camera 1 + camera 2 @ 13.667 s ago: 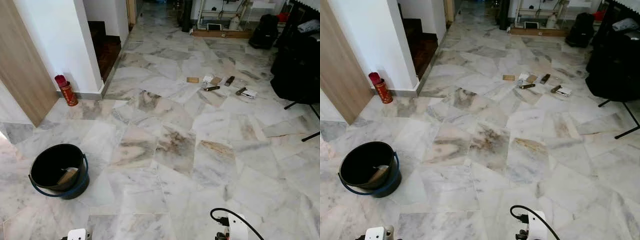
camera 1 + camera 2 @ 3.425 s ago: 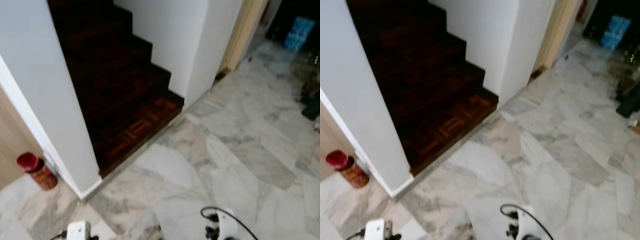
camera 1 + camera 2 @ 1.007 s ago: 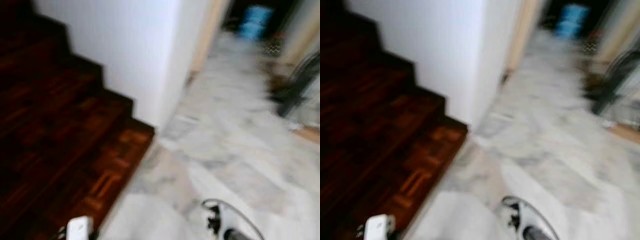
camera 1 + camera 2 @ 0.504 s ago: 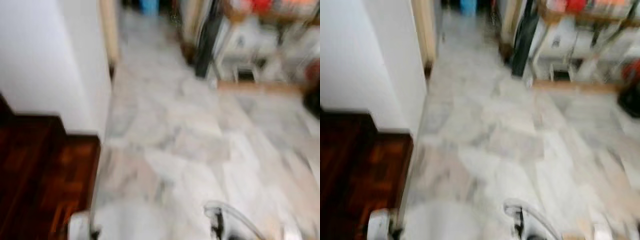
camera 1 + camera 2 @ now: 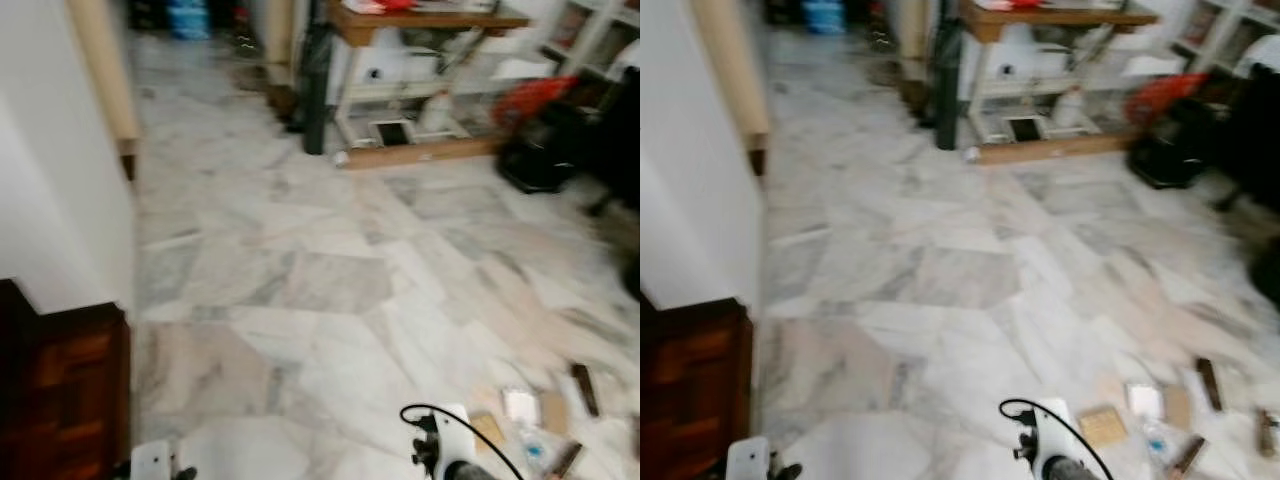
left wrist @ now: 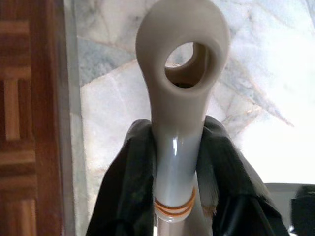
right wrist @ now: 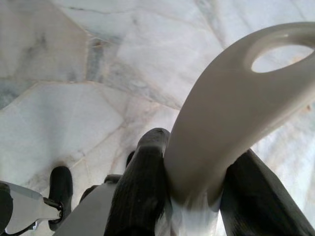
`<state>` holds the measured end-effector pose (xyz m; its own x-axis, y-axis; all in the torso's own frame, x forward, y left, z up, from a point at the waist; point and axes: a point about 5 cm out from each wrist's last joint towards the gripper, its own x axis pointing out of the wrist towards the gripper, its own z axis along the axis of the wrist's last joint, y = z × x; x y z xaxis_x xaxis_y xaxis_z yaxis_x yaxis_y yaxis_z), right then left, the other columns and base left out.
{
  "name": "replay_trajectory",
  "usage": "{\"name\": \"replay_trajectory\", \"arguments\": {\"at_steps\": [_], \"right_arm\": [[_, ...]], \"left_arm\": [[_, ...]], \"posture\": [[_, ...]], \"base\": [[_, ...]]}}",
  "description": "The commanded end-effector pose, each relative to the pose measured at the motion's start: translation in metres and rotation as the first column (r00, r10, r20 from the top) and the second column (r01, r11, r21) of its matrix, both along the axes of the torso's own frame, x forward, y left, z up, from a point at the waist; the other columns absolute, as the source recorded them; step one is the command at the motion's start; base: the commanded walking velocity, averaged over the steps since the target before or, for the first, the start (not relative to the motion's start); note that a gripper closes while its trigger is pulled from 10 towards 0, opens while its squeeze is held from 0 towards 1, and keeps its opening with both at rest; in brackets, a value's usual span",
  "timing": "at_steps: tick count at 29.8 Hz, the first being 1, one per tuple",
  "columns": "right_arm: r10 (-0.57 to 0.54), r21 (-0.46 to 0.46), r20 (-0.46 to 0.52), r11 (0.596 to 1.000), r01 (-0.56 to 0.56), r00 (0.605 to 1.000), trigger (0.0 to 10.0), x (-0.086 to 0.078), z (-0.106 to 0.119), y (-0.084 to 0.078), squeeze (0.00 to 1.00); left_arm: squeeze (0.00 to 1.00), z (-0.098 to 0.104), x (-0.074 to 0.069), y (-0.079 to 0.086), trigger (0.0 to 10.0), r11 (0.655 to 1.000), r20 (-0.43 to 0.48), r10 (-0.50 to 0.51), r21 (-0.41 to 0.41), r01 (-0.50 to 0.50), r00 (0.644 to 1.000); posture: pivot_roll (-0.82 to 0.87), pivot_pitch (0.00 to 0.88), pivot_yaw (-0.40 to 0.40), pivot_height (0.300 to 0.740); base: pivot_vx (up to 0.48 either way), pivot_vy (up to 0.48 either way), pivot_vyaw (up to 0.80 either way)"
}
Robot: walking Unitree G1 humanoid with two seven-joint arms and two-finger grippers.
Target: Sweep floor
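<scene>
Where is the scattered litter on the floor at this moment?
In the eye views, the scattered litter lies on the marble floor at the robot's lower right, close to its right arm.

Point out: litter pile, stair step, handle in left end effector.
litter pile (image 5: 1145, 415): right eye view, on the pale card in the middle of the pile.
stair step (image 5: 60, 390): left eye view, on the dark wood tread.
handle (image 6: 178, 142): left wrist view, on the pale neck below the hanging hole.
</scene>
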<state>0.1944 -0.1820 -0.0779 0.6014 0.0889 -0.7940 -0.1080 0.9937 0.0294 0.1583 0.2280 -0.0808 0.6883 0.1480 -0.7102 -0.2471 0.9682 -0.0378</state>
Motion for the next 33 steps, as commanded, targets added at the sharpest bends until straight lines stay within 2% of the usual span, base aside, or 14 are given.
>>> {"name": "replay_trajectory", "arguments": {"at_steps": [1, 26, 33], "right_arm": [[-0.021, 0.006, -0.032, 1.000, 0.021, 0.999, 10.0, -0.0075, -0.0038, -0.0026, 0.00], [-0.020, 0.008, -0.030, 1.000, 0.020, 0.999, 10.0, -0.0076, -0.0038, -0.0028, 0.00], [-0.028, 0.025, -0.019, 0.999, 0.028, 0.999, 10.0, -0.0072, -0.0033, -0.0020, 0.00]], "left_arm": [[0.00, -0.0010, 0.0004, -0.0054, 10.0, 1.000, 0.001, -0.012, -0.014, 0.012, 1.000], [0.00, -0.0014, -0.0001, -0.0058, 10.0, 1.000, -0.001, -0.011, -0.017, 0.011, 1.000], [0.00, -0.0013, -0.0003, -0.0054, 10.0, 1.000, -0.003, -0.014, -0.008, 0.014, 1.000]], "posture": [[0.00, 0.085, -0.052, 0.740], [0.00, 0.087, -0.054, 0.740], [0.00, 0.087, -0.053, 0.740]], "base": [[0.000, 0.000, -0.77], [0.000, 0.000, -0.77], [0.000, 0.000, -0.08]]}}
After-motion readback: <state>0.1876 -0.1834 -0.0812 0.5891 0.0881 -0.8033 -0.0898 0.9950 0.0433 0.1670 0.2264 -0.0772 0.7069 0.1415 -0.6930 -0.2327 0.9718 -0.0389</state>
